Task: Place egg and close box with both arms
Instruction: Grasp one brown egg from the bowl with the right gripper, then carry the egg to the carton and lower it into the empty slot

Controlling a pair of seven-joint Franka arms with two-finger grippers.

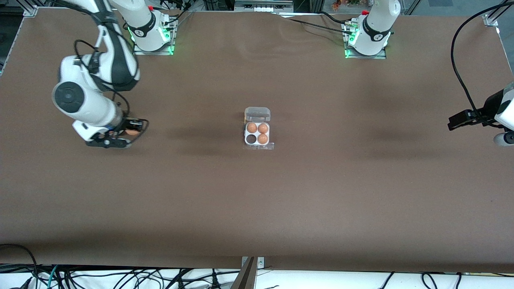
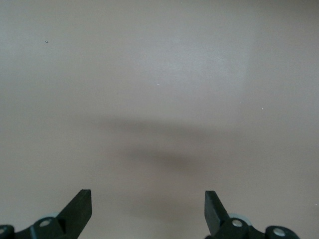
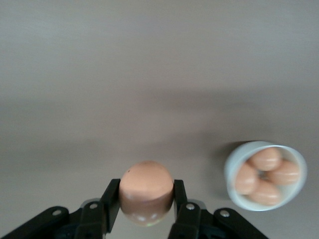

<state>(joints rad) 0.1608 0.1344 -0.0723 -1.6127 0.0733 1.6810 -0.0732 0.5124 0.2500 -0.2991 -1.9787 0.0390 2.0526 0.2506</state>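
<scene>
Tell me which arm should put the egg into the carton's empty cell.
Right. The right gripper is already shut on the egg, at its end of the table. The left gripper is open and holds nothing. The box lies open, one cell free.

A robotics lab: two white arms (image 1: pixel 96 76) are bolted by lit bases (image 1: pixel 154 38) to a broad brown tabletop (image 1: pixel 257 200), aluminium framing (image 1: pixel 30 10) at its corners, loose cables (image 1: pixel 120 277) heaped along its edge.
</scene>
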